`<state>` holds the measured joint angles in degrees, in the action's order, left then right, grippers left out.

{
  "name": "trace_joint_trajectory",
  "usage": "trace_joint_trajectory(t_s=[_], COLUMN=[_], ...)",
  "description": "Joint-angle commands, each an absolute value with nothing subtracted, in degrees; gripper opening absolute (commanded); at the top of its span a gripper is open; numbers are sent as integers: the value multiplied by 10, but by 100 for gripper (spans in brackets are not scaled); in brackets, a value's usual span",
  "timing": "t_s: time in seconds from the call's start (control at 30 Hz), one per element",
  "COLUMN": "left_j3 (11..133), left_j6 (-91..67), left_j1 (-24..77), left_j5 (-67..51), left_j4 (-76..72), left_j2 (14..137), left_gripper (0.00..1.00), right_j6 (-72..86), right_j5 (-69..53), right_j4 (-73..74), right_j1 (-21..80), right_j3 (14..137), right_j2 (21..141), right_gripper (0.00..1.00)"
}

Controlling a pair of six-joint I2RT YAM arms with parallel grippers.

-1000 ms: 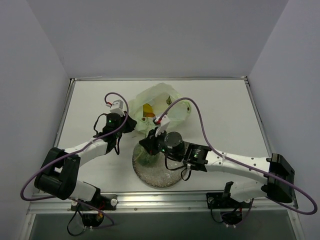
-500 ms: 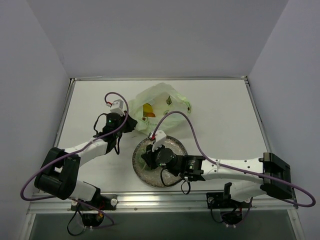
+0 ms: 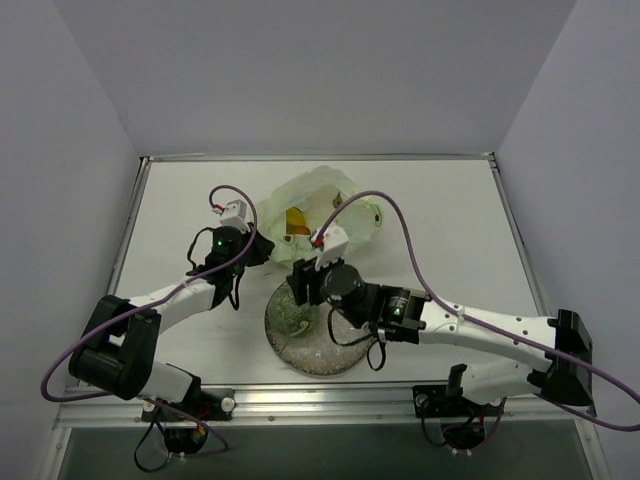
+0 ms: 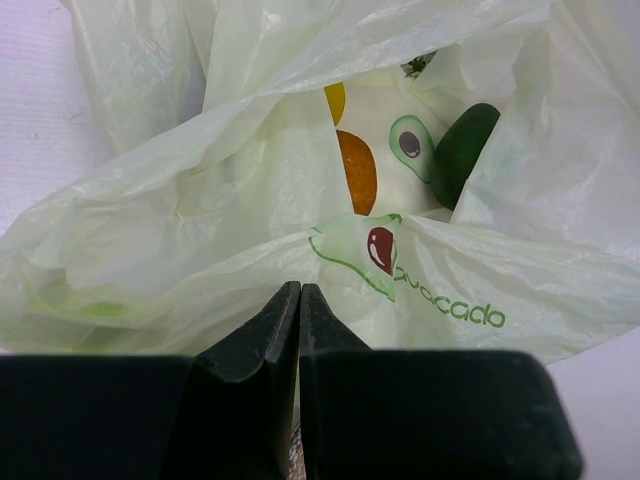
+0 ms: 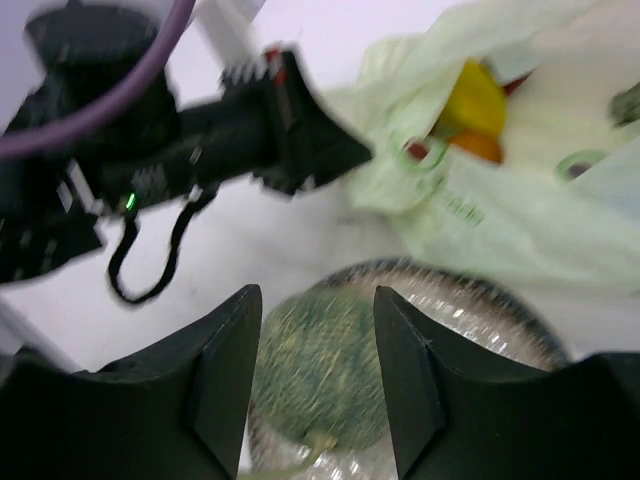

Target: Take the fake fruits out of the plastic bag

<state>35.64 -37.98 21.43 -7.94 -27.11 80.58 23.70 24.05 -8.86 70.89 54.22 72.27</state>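
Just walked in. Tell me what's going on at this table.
Two robot arms are emptying fake fruit from a plastic bag. The left end effector is shut on the bag's edge, holding it. The right end effector hangs open over the green melon, which lies on the speckled plate beside the bag. An orange piece, a yellow piece and a dark green piece are inside the bag.

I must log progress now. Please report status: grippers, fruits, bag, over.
Left gripper shut on bag. Right gripper open above melon, which sits on plate. Orange and other fruits still inside bag.
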Motion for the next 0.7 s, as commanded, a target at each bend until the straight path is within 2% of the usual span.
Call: trace_joint_trajectory(t_s=[0.0,0.1,0.13,0.17,0.23,0.5,0.67], left_j3=[358,360,360,360,360,363,372], left_j6=[-384,-388,-388,-388,-387,-388,-389], left_j1=[218,219,219,219,219,219,219], left_j5=[-67,-58,-55,-55,-55,-51,-50], left_j4=[-285,-279,-279,-279,-279,-276,-267], left_j2=[802,809,809,809,808,824,836], left_gripper=[2,2,2,2,3,2,2], right_j6=[207,182,168,164,157,138,147], right_j5=[231,231,231,247,258,184,183], right_j4=[-83,-87,-88,-88,-98,-138,-162], right_j1=[640,598,590,578,570,491,468], right_j3=[598,655,671,703,729,797,732], right_j2=[750,833,858,900,934,1074,1085], right_gripper=[41,23,20,12,6,3,2])
